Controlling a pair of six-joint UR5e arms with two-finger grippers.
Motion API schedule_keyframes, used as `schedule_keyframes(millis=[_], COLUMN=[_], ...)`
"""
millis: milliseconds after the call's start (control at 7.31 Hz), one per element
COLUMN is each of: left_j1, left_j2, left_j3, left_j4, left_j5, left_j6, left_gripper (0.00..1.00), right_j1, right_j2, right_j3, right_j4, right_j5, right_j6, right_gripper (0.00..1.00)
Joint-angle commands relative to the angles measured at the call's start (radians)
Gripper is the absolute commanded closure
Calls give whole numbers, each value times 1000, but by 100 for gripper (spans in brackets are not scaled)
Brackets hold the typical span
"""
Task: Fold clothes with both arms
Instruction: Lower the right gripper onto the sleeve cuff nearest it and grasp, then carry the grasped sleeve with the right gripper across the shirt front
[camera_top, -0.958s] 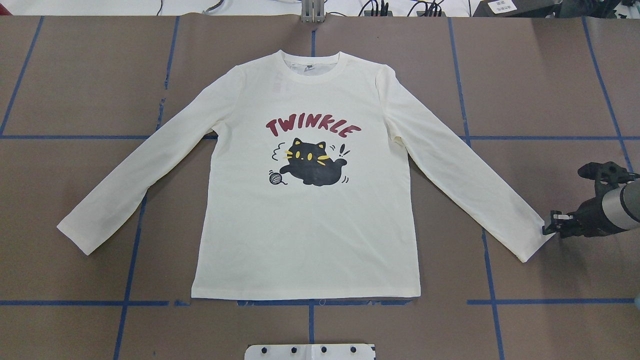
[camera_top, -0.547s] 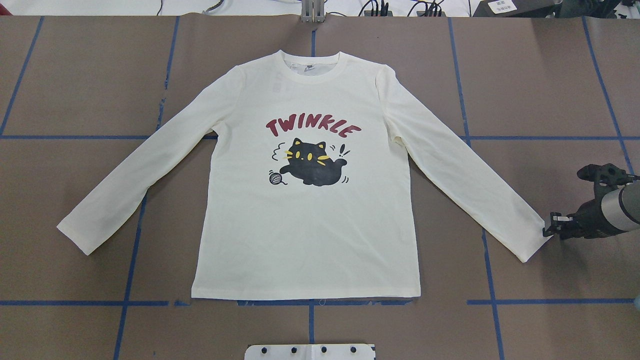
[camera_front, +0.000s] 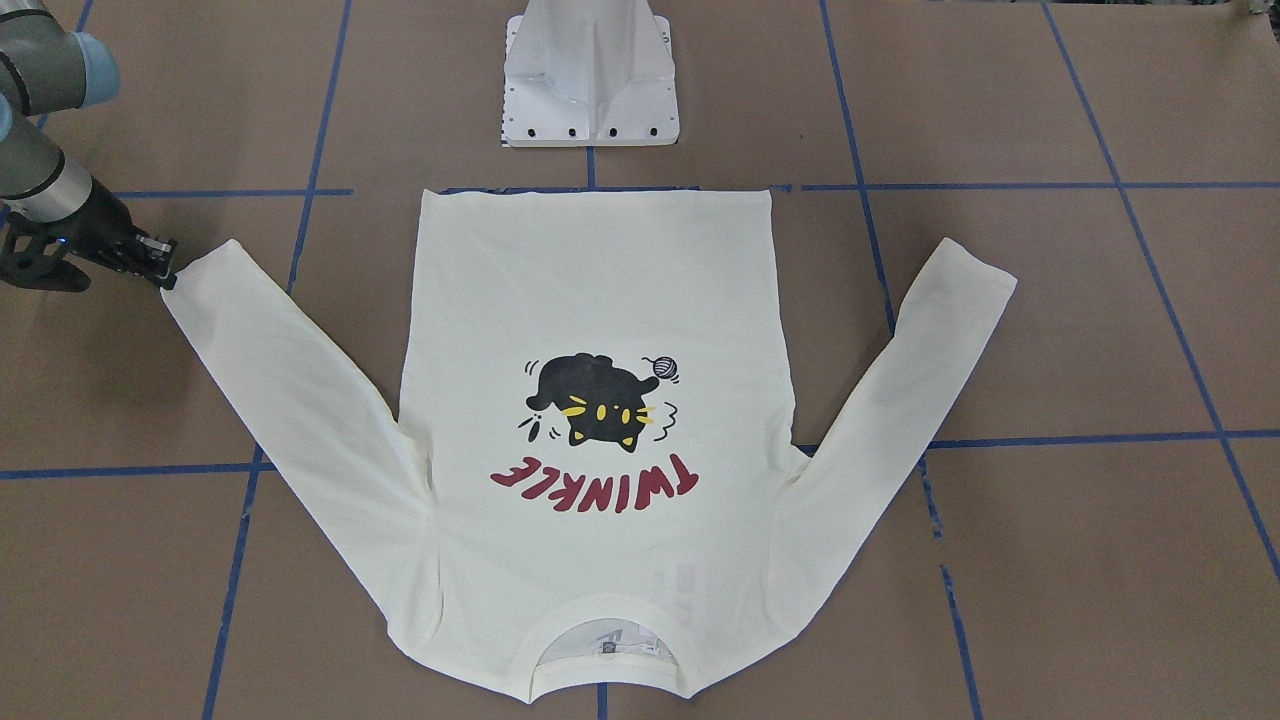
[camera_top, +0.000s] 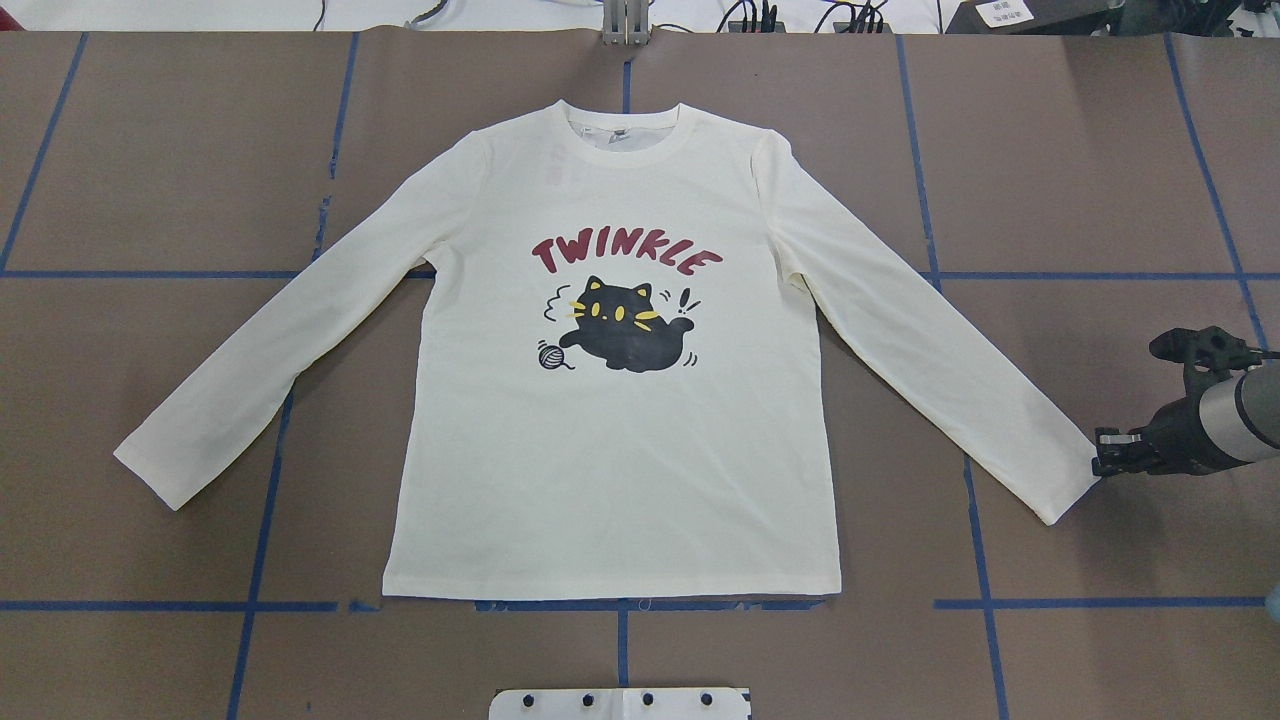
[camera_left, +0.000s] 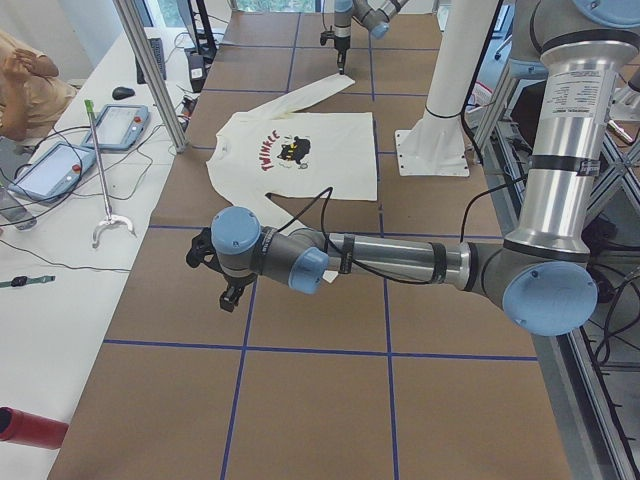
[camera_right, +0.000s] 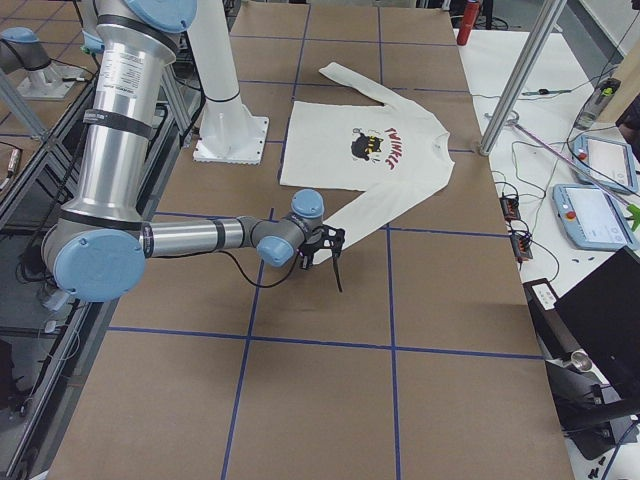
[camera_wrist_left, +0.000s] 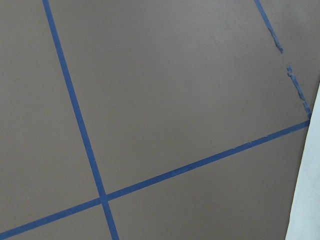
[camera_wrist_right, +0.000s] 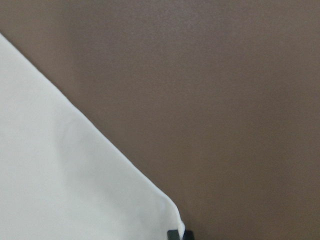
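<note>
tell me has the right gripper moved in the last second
Yes, barely: the right gripper has edged leftward in the overhead view, toward the vertical blue tape line.

The T-shirt (camera_top: 610, 480) is being borne flat, print up, at the middle of the table (camera_top: 150, 150), its collar (camera_top: 625, 135) being pointed away from the pedestal base (camera_top: 620, 703) and its hem being laid nearest that base. Both sleeves are being spread outward and back toward the robot's side, one on each side of the body. The right gripper (camera_top: 1100, 465) is being positioned at the outer edge of the right-hand cuff (camera_top: 1065, 490). The left gripper (camera_left: 232, 297) is being held over bare table, apart from the left-hand cuff (camera_top: 150, 470), farther out to the robot's left
</note>
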Motion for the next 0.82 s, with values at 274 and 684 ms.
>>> schedule_keyframes(millis=[274, 684], left_j1=[1, 1], left_j2=[5, 3], left_j3=[-7, -19], left_j4=[0, 0], left_j5=[0, 0], left_j6=[-1, -3], left_gripper=[0, 0], right_j1=[110, 121], right_j2=[87, 480], right_j3=[126, 118], right_j4=[-12, -299], right_j5=[179, 167], right_j6=[3, 137], right_gripper=[100, 100])
